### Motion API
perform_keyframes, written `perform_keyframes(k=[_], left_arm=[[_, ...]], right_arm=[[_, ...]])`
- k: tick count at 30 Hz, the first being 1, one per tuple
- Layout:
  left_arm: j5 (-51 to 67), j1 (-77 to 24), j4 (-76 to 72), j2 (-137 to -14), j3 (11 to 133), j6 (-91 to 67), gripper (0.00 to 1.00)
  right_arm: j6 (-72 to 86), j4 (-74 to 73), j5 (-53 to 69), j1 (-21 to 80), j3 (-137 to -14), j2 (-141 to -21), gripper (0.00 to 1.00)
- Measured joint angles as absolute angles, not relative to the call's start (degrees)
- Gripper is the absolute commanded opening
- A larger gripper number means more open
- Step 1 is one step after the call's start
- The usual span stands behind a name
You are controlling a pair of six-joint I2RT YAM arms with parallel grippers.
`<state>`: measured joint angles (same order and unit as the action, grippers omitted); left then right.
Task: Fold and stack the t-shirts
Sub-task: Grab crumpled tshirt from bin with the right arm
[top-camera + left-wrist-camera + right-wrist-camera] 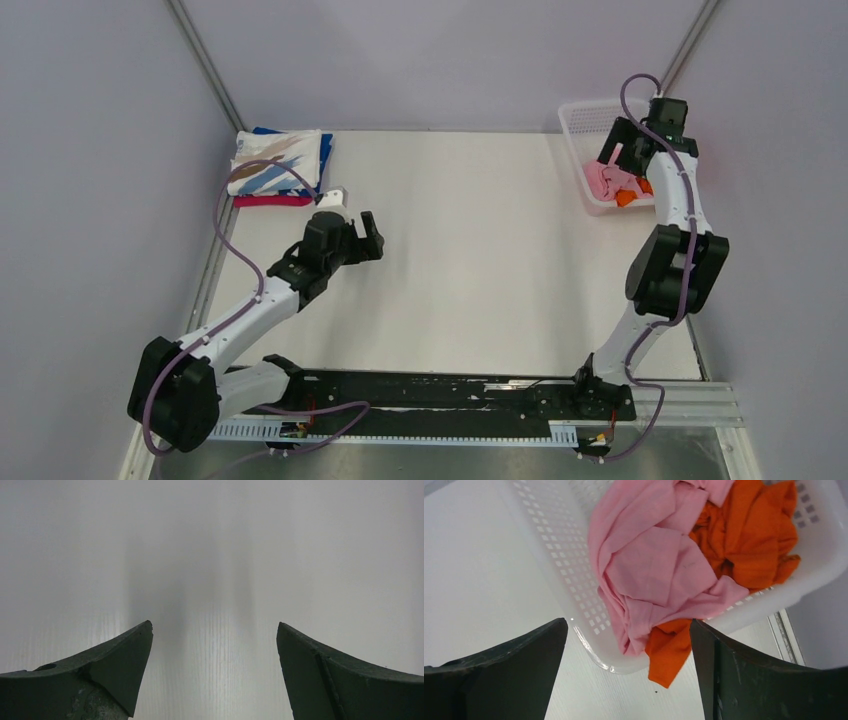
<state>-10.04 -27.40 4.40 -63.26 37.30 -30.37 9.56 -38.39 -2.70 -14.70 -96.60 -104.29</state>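
A crumpled light pink t-shirt [659,570] and an orange t-shirt [749,535] lie in a white lattice basket [559,540] at the table's back right; the orange one hangs over its rim. They also show in the top view, pink [603,180] and orange [630,194]. My right gripper [629,630] hovers open and empty above the basket's near corner [625,150]. A folded stack sits at the back left: a white shirt with blue and tan streaks [275,160] on top, blue and magenta [270,201] beneath. My left gripper [365,235] is open and empty above bare table [215,630].
The white table [470,260] lies between the stack and the basket. Grey walls and metal corner posts enclose it on three sides. A black rail with cables runs along the near edge [430,400].
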Motion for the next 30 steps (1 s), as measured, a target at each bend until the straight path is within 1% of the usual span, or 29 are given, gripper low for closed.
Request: perform_keyframes(k=[2, 5, 8, 9, 13, 19, 21, 26, 27, 29, 30], left_arm=[[-10.52, -27.40, 5.19, -63.55, 37.56, -30.22, 1.00], [-10.83, -27.40, 5.34, -63.55, 37.60, -30.06, 1.00], [-11.09, -27.40, 5.37, -63.55, 37.60, -30.11, 1.00], [-11.18, -27.40, 5.39, -63.55, 37.60, -30.11, 1.00], [-11.14, -27.40, 5.34, -63.81, 37.60, -30.09, 1.00], [-11.11, -27.40, 5.48, -65.04, 37.60, -30.09, 1.00], [-11.14, -27.40, 5.48, -65.23, 37.60, -30.11, 1.00], [-11.35, -27.40, 5.45, -65.52, 37.60, -30.11, 1.00], [-11.40, -27.40, 5.45, -65.56, 37.60, -30.09, 1.00], [-11.62, -27.40, 5.48, -65.67, 37.60, -30.09, 1.00], [-11.73, -27.40, 5.50, -65.71, 37.60, -30.09, 1.00]], right_arm=[[6.76, -39.31, 0.62, -14.41, -100.07, -107.57, 0.78], [4.12, -40.27, 3.29, -14.09, -105.25, -112.03, 0.71], [2.07, -41.12, 4.19, -13.91, -108.33, -115.31, 0.56], [1.58, -41.50, 4.38, -13.91, -108.86, -116.16, 0.54], [0.86, -42.89, 6.22, -13.96, -110.19, -119.22, 0.53], [0.69, -43.81, 8.12, -13.96, -112.01, -122.96, 0.48], [0.69, -43.94, 8.40, -13.93, -112.33, -123.76, 0.43], [0.51, -43.97, 6.85, -13.74, -113.80, -126.04, 0.23], [0.64, -44.01, 6.02, -13.67, -114.04, -126.39, 0.18], [0.97, -44.12, 4.38, -13.54, -114.39, -126.91, 0.05], [1.32, -44.14, 3.62, -13.45, -114.87, -127.20, 0.01]])
